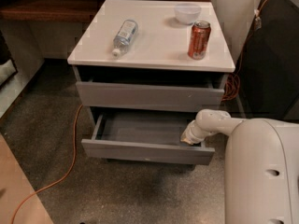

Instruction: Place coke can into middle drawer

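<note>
The coke can [199,40] stands upright on the white cabinet top [154,41], near its right edge. The middle drawer [147,151] is pulled open below, and its shallow grey tray shows nothing inside. My gripper [189,137] is at the end of the white arm. It is low at the drawer's right end, just behind the drawer front and far below the can. It holds nothing that I can see.
A clear water bottle [124,35] lies on its side on the top's left half. A white bowl [187,12] sits at the back right. An orange cable [70,157] runs across the floor on the left. My white arm body [261,171] fills the lower right.
</note>
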Controlling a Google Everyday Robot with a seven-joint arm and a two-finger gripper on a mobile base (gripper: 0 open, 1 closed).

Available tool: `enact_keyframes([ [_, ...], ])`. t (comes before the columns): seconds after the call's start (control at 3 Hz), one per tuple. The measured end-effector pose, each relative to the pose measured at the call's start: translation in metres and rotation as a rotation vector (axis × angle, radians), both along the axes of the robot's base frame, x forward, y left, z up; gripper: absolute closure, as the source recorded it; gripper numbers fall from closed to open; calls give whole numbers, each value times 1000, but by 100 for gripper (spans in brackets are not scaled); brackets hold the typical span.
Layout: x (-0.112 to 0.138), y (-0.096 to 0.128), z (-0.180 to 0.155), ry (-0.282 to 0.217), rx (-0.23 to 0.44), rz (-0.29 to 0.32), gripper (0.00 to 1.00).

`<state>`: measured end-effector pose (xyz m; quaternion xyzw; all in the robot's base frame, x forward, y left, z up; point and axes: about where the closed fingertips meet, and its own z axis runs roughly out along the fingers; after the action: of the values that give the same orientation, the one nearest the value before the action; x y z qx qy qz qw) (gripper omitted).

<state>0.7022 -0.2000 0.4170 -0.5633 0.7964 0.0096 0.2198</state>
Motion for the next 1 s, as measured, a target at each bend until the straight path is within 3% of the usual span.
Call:
enact_keyframes([
  [0.67,-49,-4,-3,73,2,85,100],
  [1.0,-88,-7,-4,112,8,142,100],
])
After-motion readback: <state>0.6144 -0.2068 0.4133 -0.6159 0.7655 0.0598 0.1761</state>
